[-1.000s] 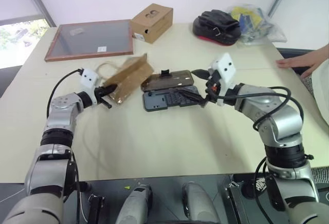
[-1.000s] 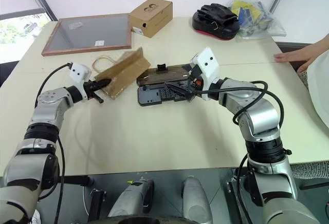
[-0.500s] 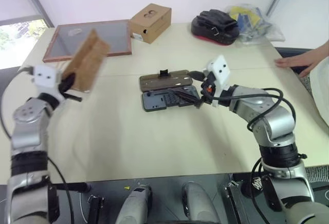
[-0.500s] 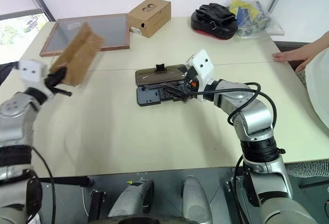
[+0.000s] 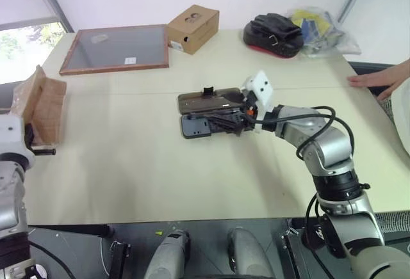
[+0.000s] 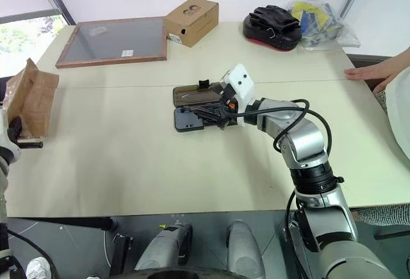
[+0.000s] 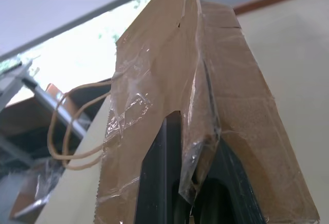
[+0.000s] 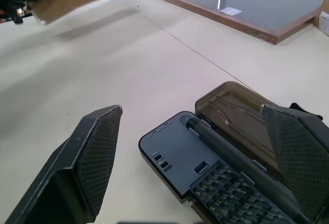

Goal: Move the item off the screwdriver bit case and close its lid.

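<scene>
The item, a crumpled brown paper bag, hangs in the air over the table's far left edge, well away from the case. My left gripper is shut on its taped lower edge, and the thin loop handles dangle free. The screwdriver bit case lies open mid-table with rows of bits in its tray. Its lid lies flat behind the tray, brownish inside, with the black latch tab on the far edge. My right gripper is open, low over the tray's right part, fingers spread wide.
A wood-framed panel lies at the back left, with a cardboard box beside it. A black-and-red pouch and a clear plastic bag sit at the back right. A person's hand rests on the right edge.
My left arm has swung the paper bag away from the case and out to the table's far left. The right gripper has edged slightly left over the case and stays open.
</scene>
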